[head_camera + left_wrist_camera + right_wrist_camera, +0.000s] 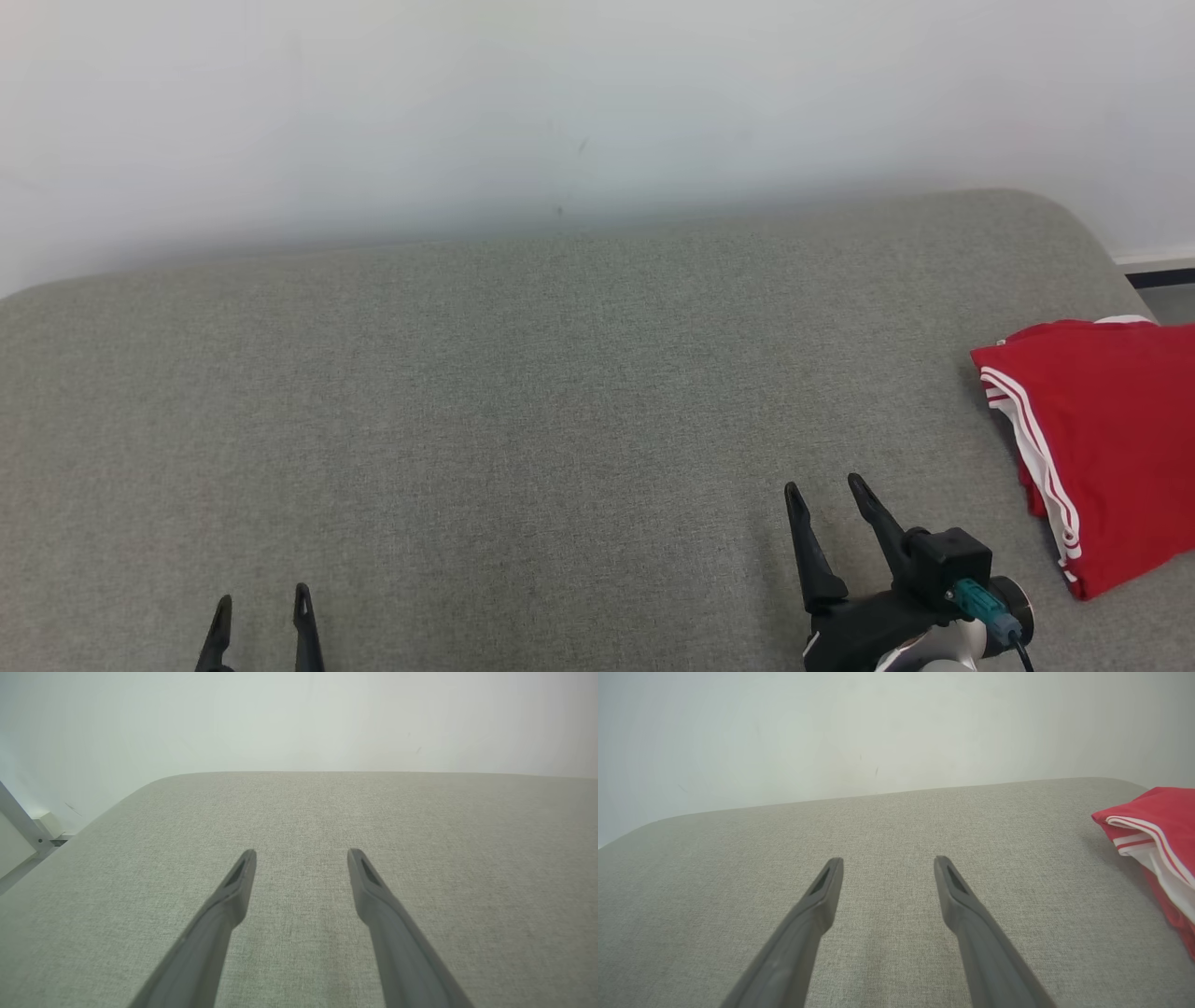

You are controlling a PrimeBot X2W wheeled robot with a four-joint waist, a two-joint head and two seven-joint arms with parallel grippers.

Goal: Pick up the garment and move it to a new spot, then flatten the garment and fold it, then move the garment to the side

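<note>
Garment [1106, 439] at right edge of cushion [523, 401]

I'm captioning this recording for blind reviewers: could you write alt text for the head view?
A red garment with white stripes lies in a folded-looking bundle at the right edge of a grey fabric surface, untouched. The right gripper hovers open to its left and the left gripper is open at the lower left, both empty. A pale wall stands behind.
</note>
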